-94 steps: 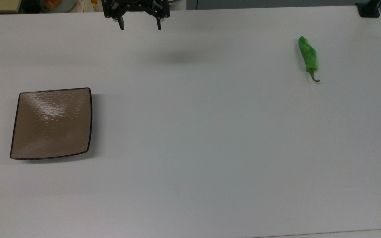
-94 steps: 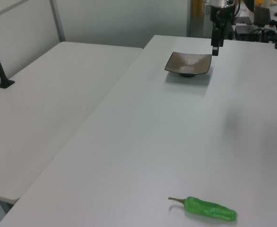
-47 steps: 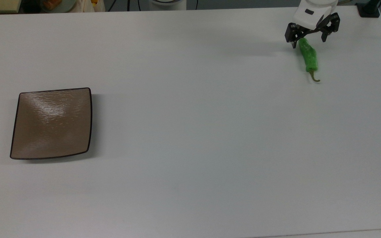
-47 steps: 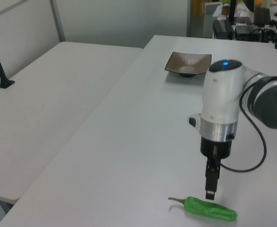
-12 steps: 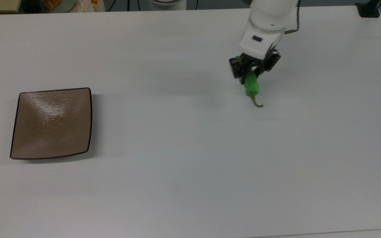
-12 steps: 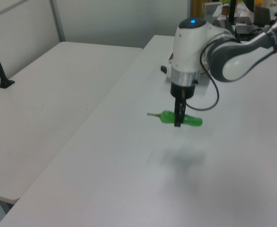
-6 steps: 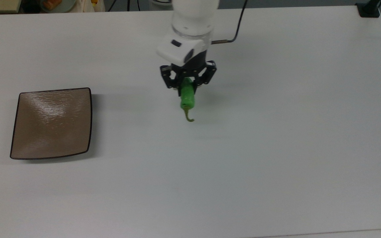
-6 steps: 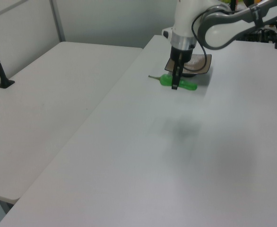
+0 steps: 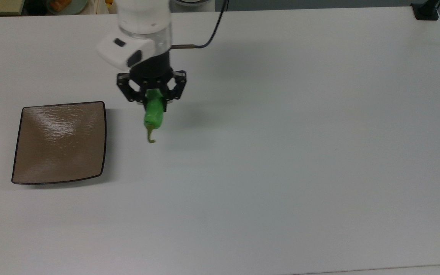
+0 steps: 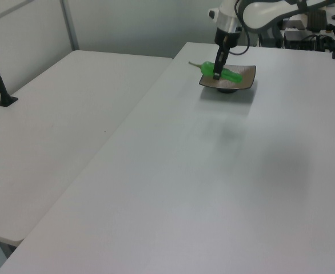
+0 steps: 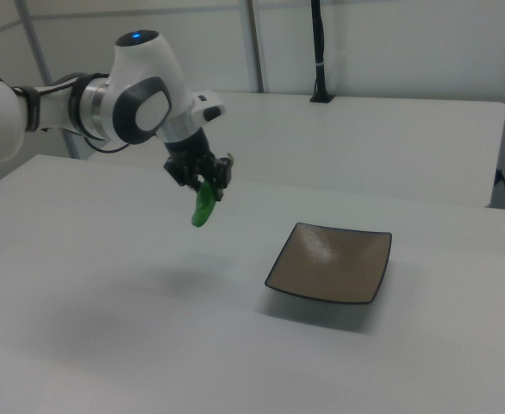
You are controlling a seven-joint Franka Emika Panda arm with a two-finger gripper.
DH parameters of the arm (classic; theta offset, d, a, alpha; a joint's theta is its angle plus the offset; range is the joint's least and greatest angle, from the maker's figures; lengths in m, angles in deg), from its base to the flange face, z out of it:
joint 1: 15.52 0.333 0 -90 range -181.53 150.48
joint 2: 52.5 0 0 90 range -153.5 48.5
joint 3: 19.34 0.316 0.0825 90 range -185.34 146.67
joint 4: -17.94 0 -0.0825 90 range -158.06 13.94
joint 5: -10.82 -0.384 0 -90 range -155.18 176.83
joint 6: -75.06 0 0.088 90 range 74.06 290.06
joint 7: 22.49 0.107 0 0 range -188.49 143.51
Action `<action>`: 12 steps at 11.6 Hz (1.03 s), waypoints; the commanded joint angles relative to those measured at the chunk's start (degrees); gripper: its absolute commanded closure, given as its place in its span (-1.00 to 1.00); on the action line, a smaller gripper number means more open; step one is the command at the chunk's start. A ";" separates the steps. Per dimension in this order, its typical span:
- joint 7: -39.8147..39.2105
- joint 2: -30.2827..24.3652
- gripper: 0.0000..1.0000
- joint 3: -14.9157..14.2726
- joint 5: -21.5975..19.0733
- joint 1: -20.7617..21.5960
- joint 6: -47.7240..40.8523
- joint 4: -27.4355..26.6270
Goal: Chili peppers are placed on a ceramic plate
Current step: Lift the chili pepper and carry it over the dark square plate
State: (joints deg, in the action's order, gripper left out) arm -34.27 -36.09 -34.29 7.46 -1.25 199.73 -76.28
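Note:
My gripper (image 9: 152, 100) (image 10: 217, 73) (image 11: 204, 186) is shut on the green chili pepper (image 9: 154, 113) (image 10: 229, 75) (image 11: 204, 207), holding it in the air above the white table. The pepper's thin olive stem (image 9: 150, 135) points toward the bottom of the top view. The square taupe ceramic plate (image 9: 59, 142) (image 10: 243, 77) (image 11: 332, 261) lies on the table with nothing on it, to the left of the gripper in the top view and to the right of it in the right view.
The white table (image 9: 281, 152) stretches wide to the top view's right. A second white table (image 10: 59, 120) adjoins it on the left view's left. A black post base (image 9: 426, 11) sits at the far right corner in the top view. Clutter (image 10: 304, 28) stands behind the table.
The gripper has carried the pepper leftward in the top view, from the table's right end toward the plate. It held the pepper throughout the last second.

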 commanded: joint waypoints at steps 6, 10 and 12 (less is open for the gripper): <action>-5.17 7.85 0.69 -1.57 -7.09 -10.83 11.21 6.68; -9.13 10.39 0.68 -1.57 -8.85 -12.95 11.48 6.50; -9.05 11.10 -0.13 -1.57 -8.50 -13.39 12.35 6.51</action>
State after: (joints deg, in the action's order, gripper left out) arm -41.61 -26.42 -35.75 0.08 -14.48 210.65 -70.71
